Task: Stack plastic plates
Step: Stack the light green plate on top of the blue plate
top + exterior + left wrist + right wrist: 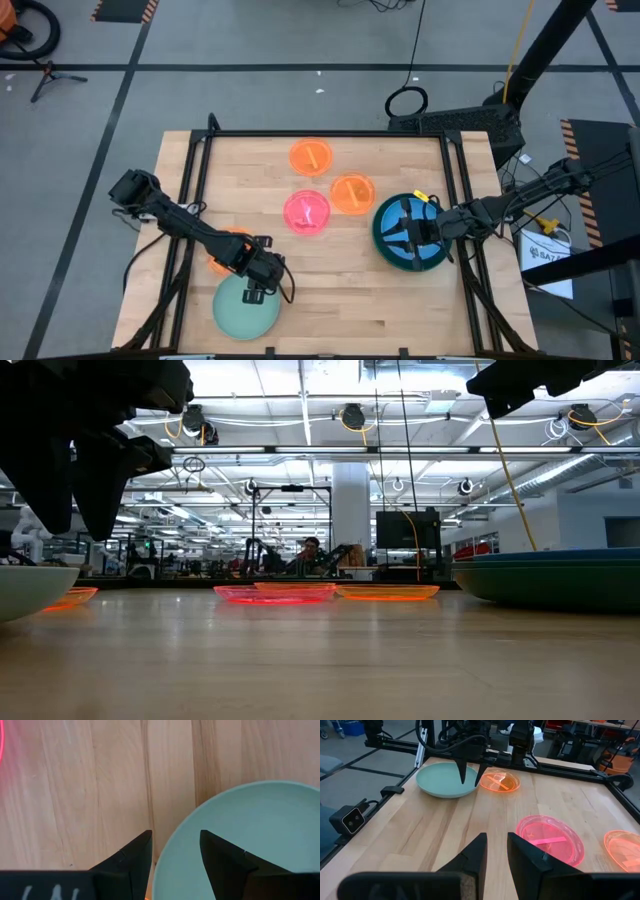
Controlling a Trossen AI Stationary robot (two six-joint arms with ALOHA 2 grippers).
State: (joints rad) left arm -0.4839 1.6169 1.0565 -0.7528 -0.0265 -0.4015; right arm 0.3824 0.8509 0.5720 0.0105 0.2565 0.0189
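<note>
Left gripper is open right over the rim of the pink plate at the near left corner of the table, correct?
Not quite. The plate under the left gripper is the mint plate, not the pink one. The high view shows the pink plate mid-table, away from that gripper. The rest holds: the left wrist view shows the gripper open, straddling the mint rim.

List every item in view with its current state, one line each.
Mint plate: flat on the table, near edge, rim between the left end effector's open fingers.
Left end effector: open, over the mint plate's rim.
Pink plate: flat on the table, alone.
Orange plates: three, separate, flat, unstacked.
Blue plate: stacked on a dark green plate.
Right end effector: open, empty, over that stack.
</note>
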